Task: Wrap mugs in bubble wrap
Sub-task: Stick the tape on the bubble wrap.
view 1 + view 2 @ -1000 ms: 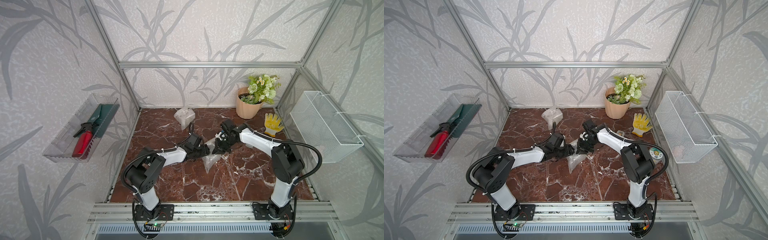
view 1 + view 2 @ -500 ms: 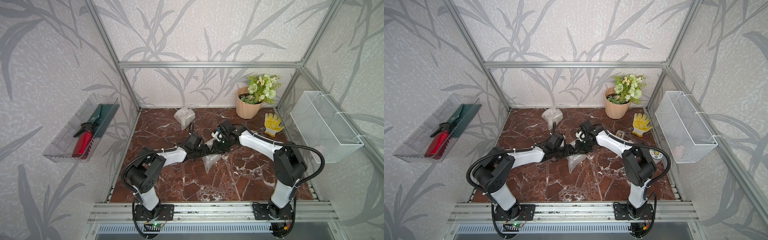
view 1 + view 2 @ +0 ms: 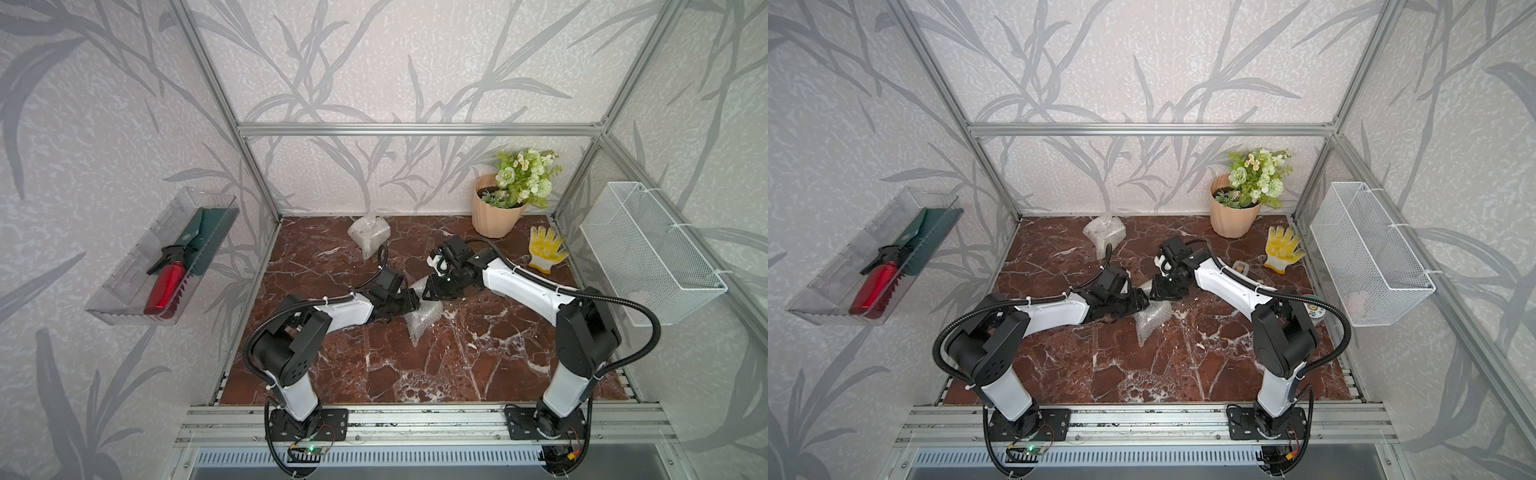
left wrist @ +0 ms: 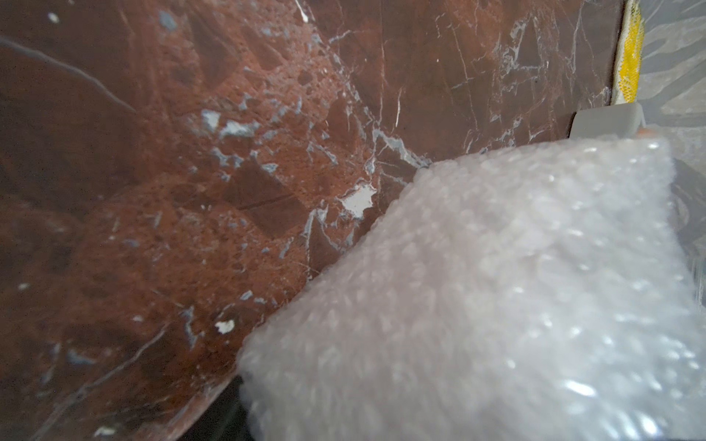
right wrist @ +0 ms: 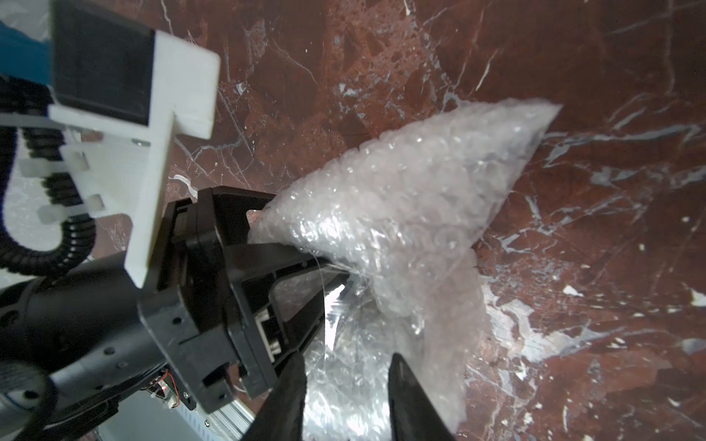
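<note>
Clamping the bubble wrap (image 5: 420, 214) in the middle of the bench (image 3: 415, 374), the left gripper (image 3: 413, 302) has its fingers (image 5: 290, 254) closed on the crumpled sheet; what it wraps is hidden. The right gripper (image 5: 345, 366) faces it, its 2 fingers parted with a clear gap, tips just at the wrap's edge, gripping nothing. 1 more wrapped bundle (image 3: 368, 235) sits near the back wall, well apart from both.
</note>
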Motion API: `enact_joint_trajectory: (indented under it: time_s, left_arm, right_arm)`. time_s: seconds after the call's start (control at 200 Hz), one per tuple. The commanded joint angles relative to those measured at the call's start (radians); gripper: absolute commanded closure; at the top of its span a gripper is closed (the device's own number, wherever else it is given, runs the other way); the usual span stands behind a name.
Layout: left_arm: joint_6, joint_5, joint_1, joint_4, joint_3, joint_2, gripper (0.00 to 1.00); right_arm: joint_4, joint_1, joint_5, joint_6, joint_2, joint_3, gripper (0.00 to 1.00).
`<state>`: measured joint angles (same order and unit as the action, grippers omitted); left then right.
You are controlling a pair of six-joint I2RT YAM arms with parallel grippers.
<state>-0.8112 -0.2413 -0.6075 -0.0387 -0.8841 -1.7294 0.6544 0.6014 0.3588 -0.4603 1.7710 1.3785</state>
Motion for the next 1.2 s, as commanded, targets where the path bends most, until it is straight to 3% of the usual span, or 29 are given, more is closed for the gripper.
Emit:
enact_joint_trajectory:
  time_s: [0.0, 0.105, 0.2, 0.375, 0.73, 0.86, 1.075, 1.195]
  left_arm:
    - [0.006, 0.018, -0.006, 0.114, 0.011, -0.046, 0.34]
    - [0.004, 0.017, -0.006, 0.112, 0.010, -0.047, 0.33]
    - [0.003, 0.015, -0.007, 0.113, 0.008, -0.049, 0.33]
    - [0.004, 0.020, -0.006, 0.114, 0.009, -0.045, 0.33]
    - [0.007, 0.016, -0.008, 0.118, 0.000, -0.050, 0.33]
    - [0.005, 0.019, -0.008, 0.117, -0.001, -0.050, 0.34]
    - [0.013, 0.018, -0.008, 0.126, -0.003, -0.051, 0.34]
    - [0.014, 0.018, -0.008, 0.130, -0.003, -0.050, 0.33]
  right_arm:
    - [0.004, -0.005, -0.029, 0.015, -0.083, -0.006, 0.68]
    - [-0.035, -0.006, 0.122, 0.020, -0.084, -0.021, 0.90]
    - [-0.047, -0.004, 0.225, -0.001, -0.070, -0.040, 1.00]
    - [-0.028, -0.002, 0.137, -0.012, -0.094, -0.104, 1.00]
    - [-0.039, -0.002, 0.199, 0.003, -0.070, -0.195, 1.00]
    - [-0.024, -0.003, 0.173, 0.009, -0.040, -0.184, 1.00]
    - [-0.122, -0.009, 0.127, -0.015, -0.131, -0.138, 1.00]
    - [-0.131, -0.020, 0.131, -0.021, -0.072, -0.072, 1.00]
